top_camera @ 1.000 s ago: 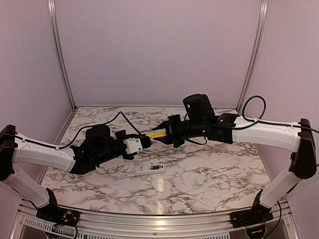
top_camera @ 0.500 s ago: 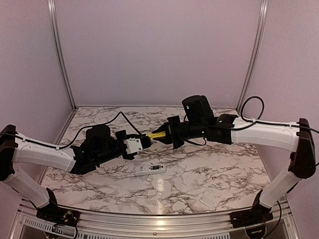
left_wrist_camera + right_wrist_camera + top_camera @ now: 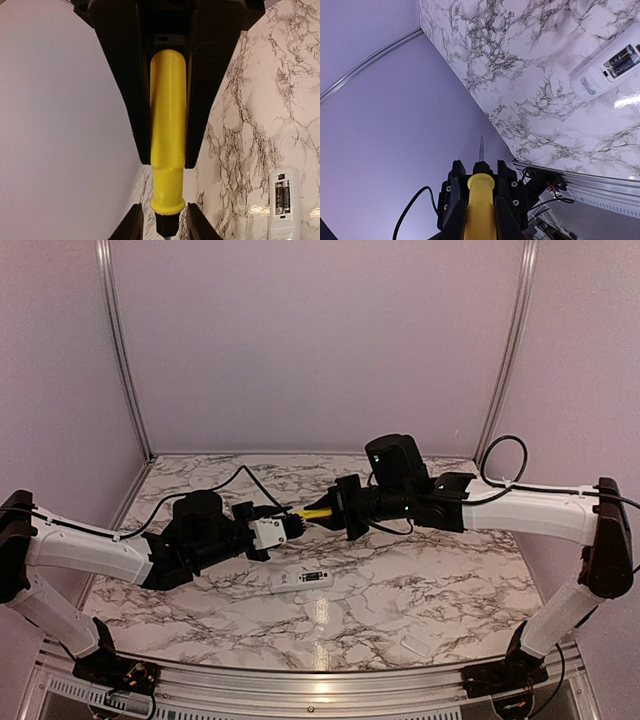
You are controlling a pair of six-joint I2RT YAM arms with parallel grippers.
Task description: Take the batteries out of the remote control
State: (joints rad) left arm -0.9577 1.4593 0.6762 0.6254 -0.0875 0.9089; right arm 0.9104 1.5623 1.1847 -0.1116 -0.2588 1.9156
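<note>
The white remote control (image 3: pixel 303 580) lies face down on the marble table, below both grippers. Its open recess shows the two dark batteries (image 3: pixel 282 196), also seen in the right wrist view as batteries (image 3: pixel 622 59) inside the remote control (image 3: pixel 600 75). Above the table, a yellow-handled screwdriver (image 3: pixel 316 510) spans between the arms. My right gripper (image 3: pixel 338 506) is shut on its yellow handle (image 3: pixel 480 220). My left gripper (image 3: pixel 166 226) is slightly open around the black collar, with a small gap on each side.
A small flat white cover piece (image 3: pixel 415 645) lies near the front right edge. A black cable (image 3: pixel 235 478) trails over the table's back left. Purple walls enclose the marble table (image 3: pixel 430 570) on three sides.
My right gripper has closed on the screwdriver's handle. My left jaws have parted a little from the collar. Both arms have barely moved.
</note>
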